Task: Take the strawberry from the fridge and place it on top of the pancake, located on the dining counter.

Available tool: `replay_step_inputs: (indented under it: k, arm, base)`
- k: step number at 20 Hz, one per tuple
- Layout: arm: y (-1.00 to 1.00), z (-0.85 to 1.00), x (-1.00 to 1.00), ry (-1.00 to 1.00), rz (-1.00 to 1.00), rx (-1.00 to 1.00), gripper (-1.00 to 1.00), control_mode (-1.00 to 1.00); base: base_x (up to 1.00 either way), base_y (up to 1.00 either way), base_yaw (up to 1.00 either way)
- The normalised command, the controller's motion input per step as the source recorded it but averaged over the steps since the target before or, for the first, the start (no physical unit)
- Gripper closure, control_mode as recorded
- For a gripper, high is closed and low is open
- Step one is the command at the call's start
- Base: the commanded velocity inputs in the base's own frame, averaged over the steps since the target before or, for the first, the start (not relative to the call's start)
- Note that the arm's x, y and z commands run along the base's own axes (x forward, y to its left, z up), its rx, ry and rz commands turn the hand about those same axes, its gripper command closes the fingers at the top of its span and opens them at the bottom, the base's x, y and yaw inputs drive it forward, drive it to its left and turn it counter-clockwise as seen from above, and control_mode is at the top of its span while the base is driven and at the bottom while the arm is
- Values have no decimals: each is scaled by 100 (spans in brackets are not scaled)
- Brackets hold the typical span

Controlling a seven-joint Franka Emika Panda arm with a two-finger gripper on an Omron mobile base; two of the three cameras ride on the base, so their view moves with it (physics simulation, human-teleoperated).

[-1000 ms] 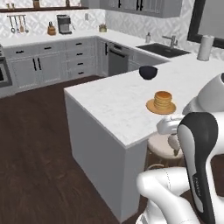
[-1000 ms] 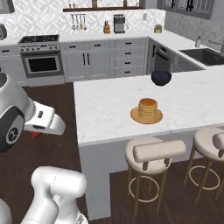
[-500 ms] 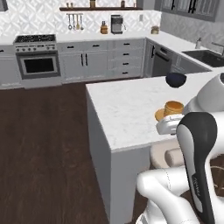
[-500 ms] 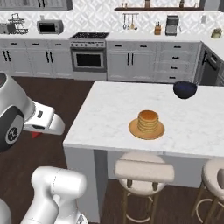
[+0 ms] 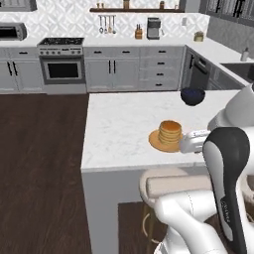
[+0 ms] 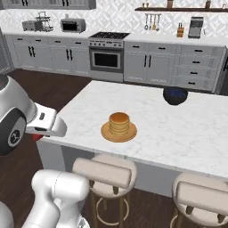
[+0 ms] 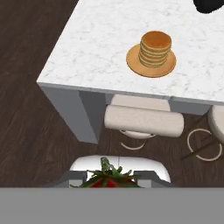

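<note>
Swinging round the dining counter (image 6: 187,133), the base has brought both base views to a new angle, so the pancake (image 6: 119,124) now sits nearer and more squarely ahead than a second ago; the things themselves have not moved. The gripper (image 7: 110,180) stays clenched on the strawberry (image 7: 109,179), red with green leaves between the fingers, held low on the near side above a stool (image 7: 142,120). Judging by this, carrying is nearly done and reaching over the plate comes next.
</note>
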Motion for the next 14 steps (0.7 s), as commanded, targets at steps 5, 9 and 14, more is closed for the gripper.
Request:
replay_step_inputs:
  k: [5, 9, 14]
  arm:
    - [0, 0, 0, 0, 0, 0, 100, 100]
    - [0, 0, 0, 0, 0, 0, 100, 100]
    - [0, 0, 0, 0, 0, 0, 100, 100]
  base:
    - [49, -30, -6]
    - [62, 23, -23]
    - [90, 0, -23]
